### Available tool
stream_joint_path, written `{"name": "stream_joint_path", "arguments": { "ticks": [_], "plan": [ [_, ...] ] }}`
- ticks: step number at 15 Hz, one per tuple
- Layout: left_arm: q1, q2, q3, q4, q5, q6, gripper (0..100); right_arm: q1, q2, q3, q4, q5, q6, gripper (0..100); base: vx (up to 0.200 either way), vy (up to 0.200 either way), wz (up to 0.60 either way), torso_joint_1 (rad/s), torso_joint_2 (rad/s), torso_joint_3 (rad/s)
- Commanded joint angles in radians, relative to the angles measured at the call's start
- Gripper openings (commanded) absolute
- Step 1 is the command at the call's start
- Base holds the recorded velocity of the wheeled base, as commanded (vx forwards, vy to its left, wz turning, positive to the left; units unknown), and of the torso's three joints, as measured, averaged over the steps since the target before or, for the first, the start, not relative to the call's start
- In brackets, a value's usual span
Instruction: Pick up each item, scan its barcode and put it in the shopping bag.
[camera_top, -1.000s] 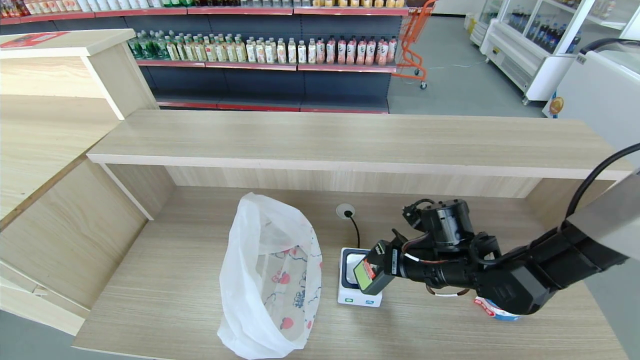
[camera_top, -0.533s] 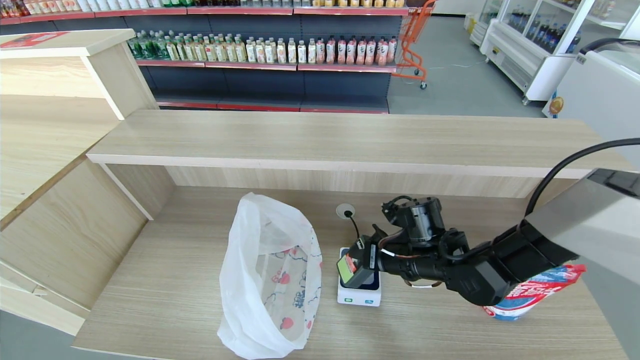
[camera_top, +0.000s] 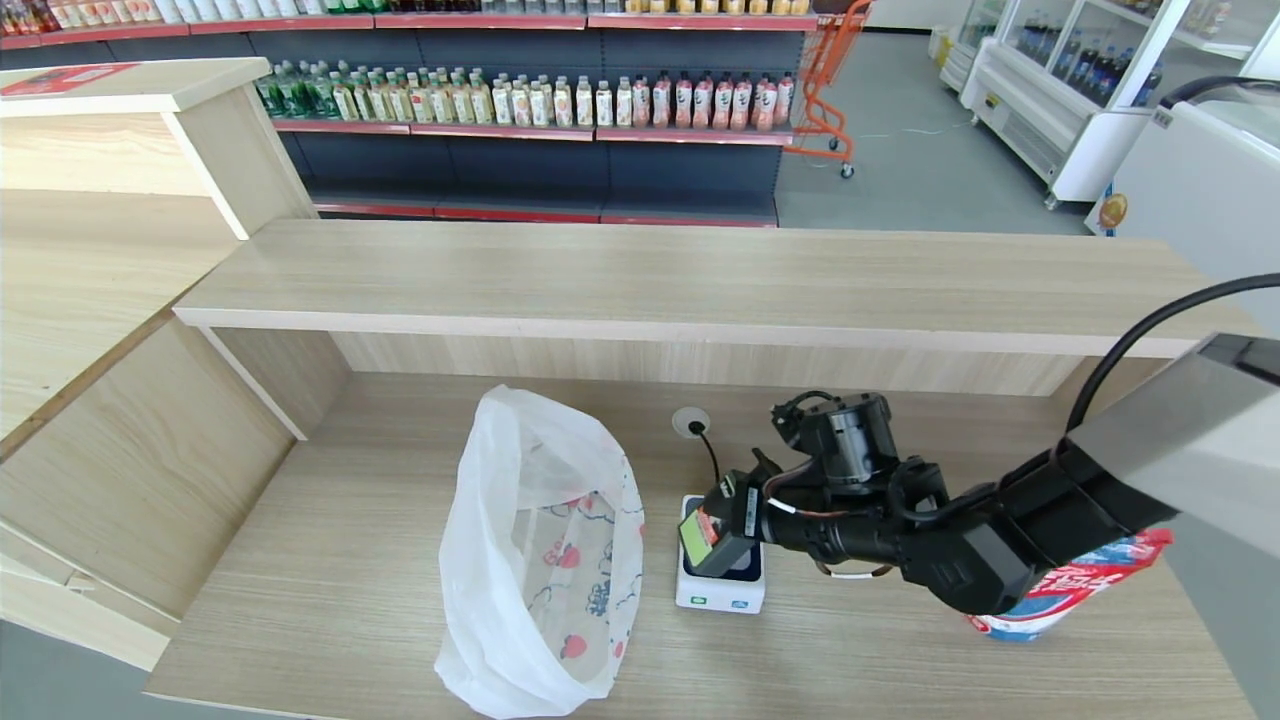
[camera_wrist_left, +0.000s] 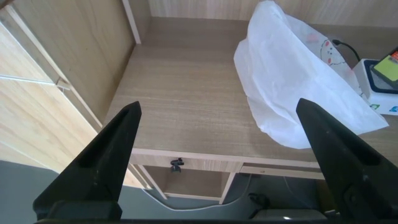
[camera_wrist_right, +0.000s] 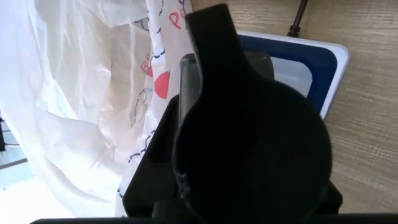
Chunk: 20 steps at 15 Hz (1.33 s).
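My right gripper (camera_top: 712, 535) is shut on a small dark box with a green and red face (camera_top: 700, 533), held just above the white barcode scanner (camera_top: 722, 592) on the counter. In the right wrist view the gripper (camera_wrist_right: 205, 118) and the box cover part of the scanner (camera_wrist_right: 311, 68), with the bag (camera_wrist_right: 74, 93) right beside them. The white plastic shopping bag (camera_top: 540, 555) stands open to the left of the scanner. My left gripper (camera_wrist_left: 221, 155) hangs open off the counter's near left edge, with nothing between its fingers; the bag (camera_wrist_left: 298, 74) lies beyond it.
A red, white and blue snack packet (camera_top: 1060, 590) lies on the counter at the right, partly under my right arm. A black cable (camera_top: 708, 450) runs from the scanner to a grommet (camera_top: 690, 420). A raised ledge (camera_top: 700, 290) borders the counter's far side.
My right gripper carried the box leftward a little over the scanner, then eased slightly back to the right. More of the snack packet came into view as the arm shifted.
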Motion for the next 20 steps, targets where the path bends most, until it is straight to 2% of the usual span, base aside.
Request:
{"name": "stream_joint_path", "arguments": {
  "ticks": [1,4,7,8,11,13,15,16,20],
  "plan": [
    [0.0,0.002,0.0,0.0,0.0,0.001,100,-0.044,-0.123,0.06,-0.007,0.009,0.038,0,0.0,0.0,0.0,0.0,0.0,0.0],
    [-0.002,0.002,0.0,0.0,0.0,-0.001,100,-0.104,-0.291,0.137,0.002,0.05,0.012,0,0.0,0.0,0.0,0.0,0.0,0.0],
    [-0.002,0.002,0.0,0.0,0.0,-0.001,100,-0.161,-0.519,0.298,0.052,0.067,-0.357,0,0.0,0.0,0.0,0.0,0.0,0.0],
    [0.0,0.002,0.0,0.0,0.0,-0.001,100,-0.164,-0.581,0.35,0.052,0.084,-0.423,0,0.0,0.0,0.0,0.0,0.0,0.0],
    [0.0,0.002,0.0,0.0,0.0,0.007,100,-0.142,-0.711,0.448,0.058,0.093,-0.429,0,0.0,0.0,0.0,0.0,0.0,0.0],
    [-0.002,0.002,0.0,0.0,0.0,0.004,100,-0.131,-0.769,0.468,0.062,0.112,-0.408,0,0.0,0.0,0.0,0.0,0.0,0.0],
    [0.0,0.002,0.0,0.0,0.0,0.003,100,-0.131,-0.8,0.465,0.088,0.139,-0.37,0,0.0,0.0,0.0,0.0,0.0,0.0],
    [0.0,0.002,0.0,0.0,0.002,-0.008,100,-0.131,-0.818,0.454,0.127,0.146,-0.33,0,0.0,0.2,0.0,0.002,0.0,0.002],
    [0.0,0.0,0.0,0.0,0.002,-0.007,100,-0.133,-0.809,0.401,0.187,0.146,-0.202,0,0.0,0.2,0.0,0.004,0.0,0.001]
  ]
}}
